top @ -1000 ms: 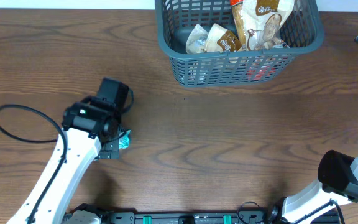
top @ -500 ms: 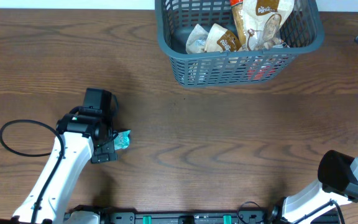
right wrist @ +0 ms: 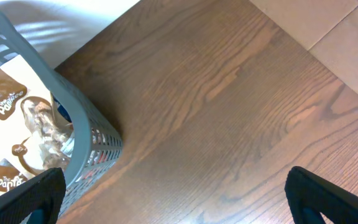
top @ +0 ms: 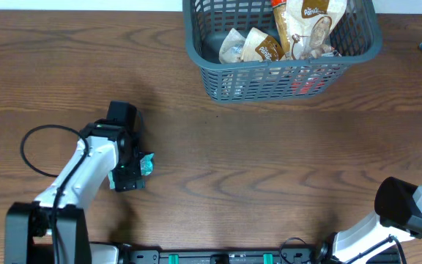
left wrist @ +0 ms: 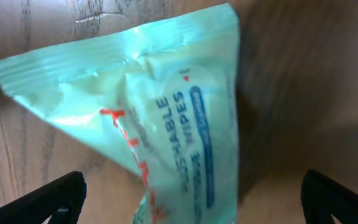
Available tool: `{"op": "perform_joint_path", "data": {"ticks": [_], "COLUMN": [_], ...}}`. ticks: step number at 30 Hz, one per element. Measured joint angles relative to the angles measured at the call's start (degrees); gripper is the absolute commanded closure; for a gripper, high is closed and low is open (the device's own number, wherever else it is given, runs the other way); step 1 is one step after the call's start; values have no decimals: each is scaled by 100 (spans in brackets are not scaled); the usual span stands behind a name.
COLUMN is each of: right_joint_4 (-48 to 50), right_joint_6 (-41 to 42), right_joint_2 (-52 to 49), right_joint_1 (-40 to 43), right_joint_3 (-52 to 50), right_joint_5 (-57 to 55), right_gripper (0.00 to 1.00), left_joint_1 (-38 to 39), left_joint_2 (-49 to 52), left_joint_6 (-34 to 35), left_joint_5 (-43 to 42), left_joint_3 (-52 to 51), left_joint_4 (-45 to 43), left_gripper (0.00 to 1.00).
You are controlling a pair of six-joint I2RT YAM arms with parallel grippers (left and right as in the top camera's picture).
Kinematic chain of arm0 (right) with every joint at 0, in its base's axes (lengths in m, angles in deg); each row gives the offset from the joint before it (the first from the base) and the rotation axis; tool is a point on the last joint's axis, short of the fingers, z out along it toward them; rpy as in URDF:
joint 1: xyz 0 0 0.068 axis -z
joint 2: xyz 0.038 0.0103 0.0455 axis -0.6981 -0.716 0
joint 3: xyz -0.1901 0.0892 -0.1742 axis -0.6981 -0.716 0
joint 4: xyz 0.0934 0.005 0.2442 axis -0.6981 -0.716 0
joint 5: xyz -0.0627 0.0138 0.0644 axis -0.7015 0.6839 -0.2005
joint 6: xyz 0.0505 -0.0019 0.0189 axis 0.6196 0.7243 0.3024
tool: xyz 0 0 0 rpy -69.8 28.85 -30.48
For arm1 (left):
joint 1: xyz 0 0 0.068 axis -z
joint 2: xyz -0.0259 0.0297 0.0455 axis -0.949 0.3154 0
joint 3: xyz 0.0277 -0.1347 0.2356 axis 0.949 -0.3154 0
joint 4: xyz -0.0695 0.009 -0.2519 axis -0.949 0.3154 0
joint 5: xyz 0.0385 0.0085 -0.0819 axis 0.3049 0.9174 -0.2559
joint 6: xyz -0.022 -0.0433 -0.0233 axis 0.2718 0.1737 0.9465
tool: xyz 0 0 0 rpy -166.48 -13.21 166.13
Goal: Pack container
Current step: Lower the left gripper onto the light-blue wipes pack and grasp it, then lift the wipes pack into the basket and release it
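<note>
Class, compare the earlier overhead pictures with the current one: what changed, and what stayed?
The left arm swung its forearm and cable loop rightward. The left gripper is open either side of the wipes packet, gripping nothing. The packet, the container, its snack packets and the right arm stayed put.

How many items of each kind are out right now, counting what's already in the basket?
Basket: 1
Brown-and-white snack packets inside it: 4 showing
Teal wipes packet on the table: 1
Total: 6, leaving out something red behind the lattice that is unclear.

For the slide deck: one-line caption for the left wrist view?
Open left end effector straddling a crinkled pale-green plastic packet of flushable wipes on the brown wooden table.
</note>
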Motion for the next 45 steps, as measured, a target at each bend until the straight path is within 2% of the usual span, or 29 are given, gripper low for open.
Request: {"op": "perform_joint_path", "data": {"ticks": [6,8,10,17,21,25,26,29,30,38,41,45], "right_joint_4": [0,0,0,0,0,0,0,0,0,0,0,0], "right_joint_6": [0,0,0,0,0,0,0,0,0,0,0,0], "right_joint_2": [0,0,0,0,0,0,0,0,0,0,0,0], "right_joint_1": [0,0,0,0,0,0,0,0,0,0,0,0], "right_joint_3": [0,0,0,0,0,0,0,0,0,0,0,0], "right_joint_5": [2,2,0,2,2,0,2,2,2,2,2,2], "right_gripper": [1,1,1,1,1,1,1,1,1,1,1,1], "left_joint_1": [0,0,0,0,0,0,0,0,0,0,0,0], "left_joint_2": [240,260,260,260,260,232,223,177,170,138,142,170], "left_joint_6": [-2,15,-7,-109,-131,-160,-170,-197,-236,-817,-1335,-2369], "left_joint_5": [-33,-39,-46,-37,-2,17,28,74,81,79,79,-2], "left_joint_3": [-17,-17,-17,-17,-155,-428,-461,-531,-535,-575,-546,-236], "left_joint_4": [-28,-28,-33,-33,-109,-363,-431,-573,-590,-761,-844,-826], "left_gripper": [3,36,48,48,43,44,52,89,94,94,94,94]}}
